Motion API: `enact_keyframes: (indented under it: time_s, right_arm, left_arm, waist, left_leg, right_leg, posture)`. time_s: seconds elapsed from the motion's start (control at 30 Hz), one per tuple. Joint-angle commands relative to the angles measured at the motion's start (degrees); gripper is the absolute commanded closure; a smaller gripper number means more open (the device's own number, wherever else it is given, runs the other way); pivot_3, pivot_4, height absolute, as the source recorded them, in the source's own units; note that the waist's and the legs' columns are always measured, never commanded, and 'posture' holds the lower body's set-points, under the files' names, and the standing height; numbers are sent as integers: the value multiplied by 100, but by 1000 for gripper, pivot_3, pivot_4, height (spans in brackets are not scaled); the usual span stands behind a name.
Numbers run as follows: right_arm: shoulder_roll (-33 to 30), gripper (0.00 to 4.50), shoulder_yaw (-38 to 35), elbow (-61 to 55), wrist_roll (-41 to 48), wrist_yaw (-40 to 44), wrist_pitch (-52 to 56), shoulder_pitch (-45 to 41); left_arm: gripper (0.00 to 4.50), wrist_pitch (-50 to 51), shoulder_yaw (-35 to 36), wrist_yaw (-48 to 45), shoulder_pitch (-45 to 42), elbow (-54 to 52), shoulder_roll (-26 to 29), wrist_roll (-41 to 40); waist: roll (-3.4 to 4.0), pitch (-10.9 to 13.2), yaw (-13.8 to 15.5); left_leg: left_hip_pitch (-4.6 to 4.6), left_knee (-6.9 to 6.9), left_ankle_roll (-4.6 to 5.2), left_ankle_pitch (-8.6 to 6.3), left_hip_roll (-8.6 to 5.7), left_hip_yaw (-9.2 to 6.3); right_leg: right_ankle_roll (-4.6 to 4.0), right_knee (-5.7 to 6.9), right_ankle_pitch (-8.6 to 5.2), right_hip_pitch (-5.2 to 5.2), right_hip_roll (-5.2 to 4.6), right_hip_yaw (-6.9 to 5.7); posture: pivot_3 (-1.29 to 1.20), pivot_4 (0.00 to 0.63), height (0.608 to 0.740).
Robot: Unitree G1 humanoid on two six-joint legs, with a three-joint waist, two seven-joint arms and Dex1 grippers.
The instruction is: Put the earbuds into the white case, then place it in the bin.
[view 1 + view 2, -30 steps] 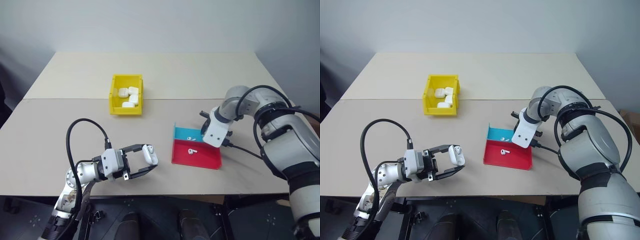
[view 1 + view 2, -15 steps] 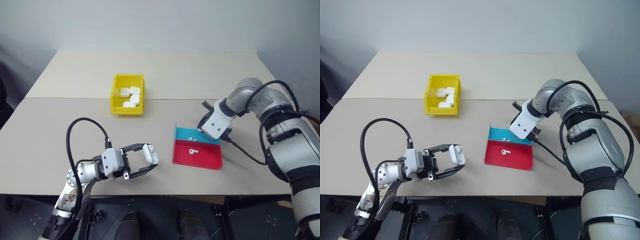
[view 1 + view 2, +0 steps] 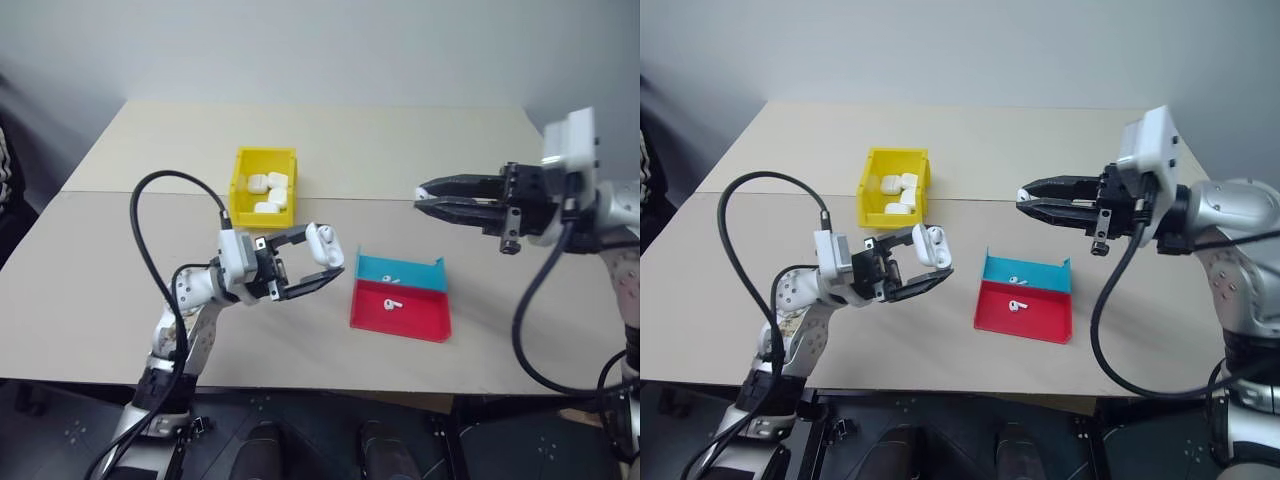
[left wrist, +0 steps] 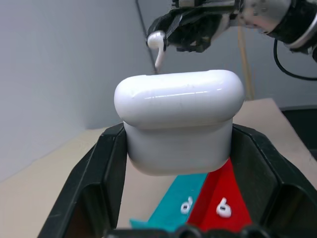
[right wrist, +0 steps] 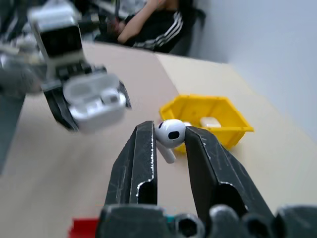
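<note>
Both arms raised, tips facing; left gripper and right gripper clamped (loaded).

Silver-grey jointed arms, white wrist camera blocks, looping black cables, left gripper and right gripper with scuffed black two-finger jaws.
</note>
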Motion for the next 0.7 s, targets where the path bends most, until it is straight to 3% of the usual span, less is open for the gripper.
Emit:
enact_keyframes:
  time_s: [0.03,0.3,0.53,0.7]
  right_arm:
    - [344,3602,-887,-1228,1583,-1586,694,397]
    - [242,3602,-870,-1750,3495,-2948,1177,699]
    - [-28,3602,-487,-1881,3742,-3021,1310,741]
    - [-97,3602,-68,-1871,3441,-2926,1379,775]
  left_arm:
    - [1693,-10,-152,-301,-464,247,-331,-220]
    - [1693,-88,-228,-805,-745,588,-595,-263]
    - [1693,-53,-175,-845,-717,565,-596,-240]
    - [1693,-24,-146,-788,-574,395,-536,-247]
  waist:
    - [-4,-2,-2]
    - [-5,-2,-6]
    - [-5,-2,-2]
    - [-5,-2,-7]
  left_leg:
    - [0,0,0,0,-1,0]
    - [-3,1,1,1,-2,-2]
    - [-10,1,2,0,-2,-3]
    - [-9,1,2,0,-1,-3]
  right_leg:
    - [1,-1,0,1,0,2]
    - [5,-6,1,1,1,3]
    - [6,-17,1,-1,0,2]
    - [6,-17,1,-1,1,2]
  posture:
    - [0,150,740]
    - [0,150,740]
    - [0,150,740]
    - [0,150,740]
